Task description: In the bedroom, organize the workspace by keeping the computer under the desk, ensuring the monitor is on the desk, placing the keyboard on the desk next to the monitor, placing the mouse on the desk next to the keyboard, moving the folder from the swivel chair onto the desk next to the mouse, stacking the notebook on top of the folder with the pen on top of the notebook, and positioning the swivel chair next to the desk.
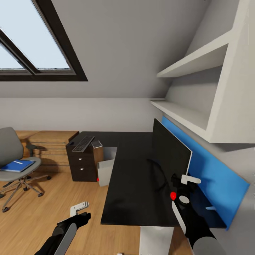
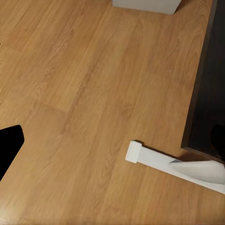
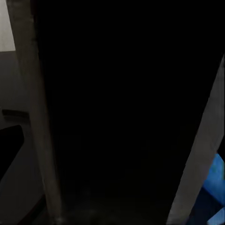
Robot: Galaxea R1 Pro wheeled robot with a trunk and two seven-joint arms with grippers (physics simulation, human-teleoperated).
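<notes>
Wooden flooring lies under the black table (image 1: pixel 134 177); monitor (image 1: pixel 171 156) stands at its 3 o'clock edge, right gripper (image 1: pixel 184 182) against it, grip unclear. Left gripper (image 1: pixel 79 209) hangs released.

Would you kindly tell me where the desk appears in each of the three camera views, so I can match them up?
Head view: the desk fills the lower centre, its glossy black top running from the drawer unit to the near edge.
Left wrist view: its black top runs along the right edge, above the wooden floor.
Right wrist view: I cannot make out the desk; it is too dark.
Shared landmark: the wooden floor beside the desk.
</notes>
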